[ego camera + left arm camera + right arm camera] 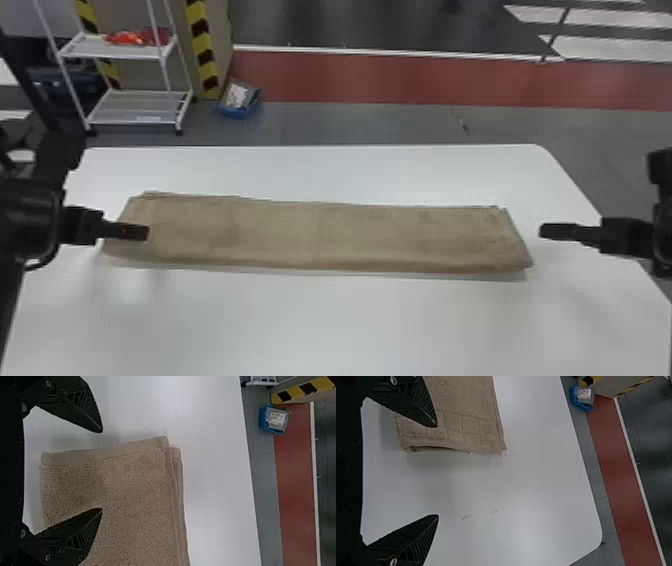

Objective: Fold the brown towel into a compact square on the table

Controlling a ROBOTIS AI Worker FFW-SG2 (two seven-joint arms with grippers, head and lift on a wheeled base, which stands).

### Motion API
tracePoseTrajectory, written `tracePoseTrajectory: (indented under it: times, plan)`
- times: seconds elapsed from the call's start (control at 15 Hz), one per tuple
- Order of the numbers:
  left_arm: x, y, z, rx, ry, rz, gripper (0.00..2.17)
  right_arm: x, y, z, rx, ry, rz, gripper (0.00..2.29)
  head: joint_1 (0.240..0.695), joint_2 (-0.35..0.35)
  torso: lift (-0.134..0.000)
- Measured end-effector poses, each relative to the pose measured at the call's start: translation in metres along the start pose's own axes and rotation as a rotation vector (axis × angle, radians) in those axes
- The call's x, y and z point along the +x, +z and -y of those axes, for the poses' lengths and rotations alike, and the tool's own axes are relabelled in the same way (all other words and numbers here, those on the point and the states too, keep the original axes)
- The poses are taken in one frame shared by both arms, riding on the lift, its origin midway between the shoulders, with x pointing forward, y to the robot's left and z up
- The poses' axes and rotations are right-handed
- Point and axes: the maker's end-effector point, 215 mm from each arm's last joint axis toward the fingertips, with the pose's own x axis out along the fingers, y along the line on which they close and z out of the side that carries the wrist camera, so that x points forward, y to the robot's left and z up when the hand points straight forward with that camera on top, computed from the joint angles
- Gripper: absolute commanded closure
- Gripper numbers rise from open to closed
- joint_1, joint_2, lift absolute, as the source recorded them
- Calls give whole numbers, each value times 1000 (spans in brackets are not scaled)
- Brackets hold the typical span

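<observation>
Taking the towel's middle in the head view as the clock's centre, the brown towel lies on the white table as a long, layered strip running from nine o'clock to three o'clock. The left gripper is at nine o'clock, over that end of the towel; its jaws stand wide apart and have hold of nothing, and in the left wrist view one finger overlaps the cloth while the other is beyond its edge. The right gripper is at three o'clock, near the towel's other end, its jaws also spread wide with nothing between them. Out on the floor at eleven o'clock sits a blue bin holding something in clear wrapping, with a white label whose print is too small to tell. At ten o'clock stands a white rack, its upper shelf carrying an orange-red bundle. Beside it, a beige panel bears yellow-and-black striped tape. A red floor band passes through one o'clock.
</observation>
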Motion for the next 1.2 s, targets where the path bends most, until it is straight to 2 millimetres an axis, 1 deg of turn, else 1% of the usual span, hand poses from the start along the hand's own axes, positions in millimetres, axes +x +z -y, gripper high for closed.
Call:
tracePoseTrajectory:
  times: [0.13,0.2,0.27,0.33,0.4,0.47,0.6,0.8,0.93,1.07,1.2]
  plan:
    - [0,-6,6,-33,-25,-22,343,1,-2,0,-2,0,-2,70,695,-76,-125]
    - [0,-8,8,-45,-34,-30,491,1,-3,1,-2,0,-4,70,695,-78,-125]
    - [0,-10,10,-54,-47,-37,738,1,-5,2,-1,-1,-5,70,695,-80,-125]
    - [0,-11,13,-59,-59,-40,1028,1,-5,3,-1,-2,-6,70,695,-83,-125]
    - [-1,-11,16,-64,-75,-39,1355,0,-6,4,0,-3,-6,70,695,-87,-125]
    - [-1,-11,18,-69,-87,-36,1740,0,-6,5,1,-4,-6,73,695,-90,-125]
    - [-2,-12,20,-75,-97,-31,2145,0,-7,6,2,-5,-6,73,695,-95,-125]
    - [-7,-14,24,-78,-114,-23,2142,0,-8,6,4,-4,-8,73,695,-98,-125]
    - [-15,-12,24,-77,-127,-2,2142,0,-9,6,6,-4,-10,73,695,-99,-125]
    - [-31,-11,18,-86,-151,35,2142,0,-11,7,7,-5,-11,76,695,-96,-125]
    - [-50,-15,8,-78,-154,65,2142,0,-11,7,7,-5,-12,76,695,-85,-125]
